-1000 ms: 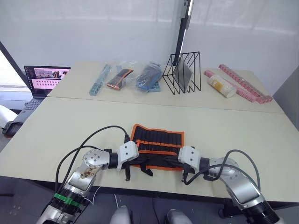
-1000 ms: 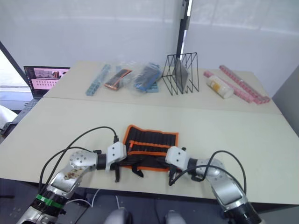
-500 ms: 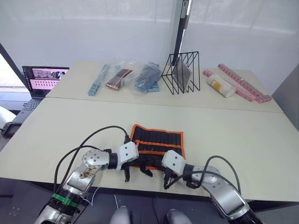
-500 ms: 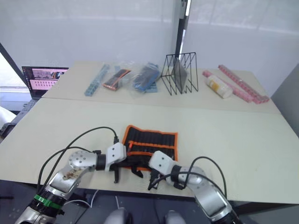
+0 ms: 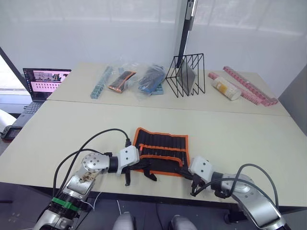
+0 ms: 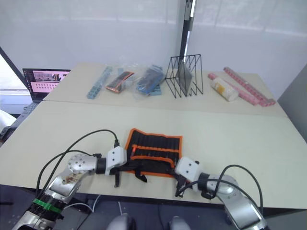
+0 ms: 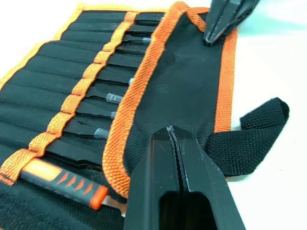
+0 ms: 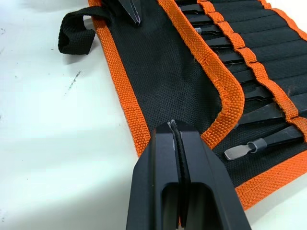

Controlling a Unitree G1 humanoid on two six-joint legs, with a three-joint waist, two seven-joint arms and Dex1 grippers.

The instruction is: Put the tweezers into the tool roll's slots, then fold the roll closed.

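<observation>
Resting on the tool roll (image 5: 161,152) near flap, both jaws sat closed and empty on limp fabric; the stiffer orange binding (image 8: 120,86) looked the better hold.

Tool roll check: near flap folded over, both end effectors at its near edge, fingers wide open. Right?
Not quite. Both wrist views show the fingers shut: left end effector, right end effector. The tool roll flap is folded over, both at its near edge.
</observation>
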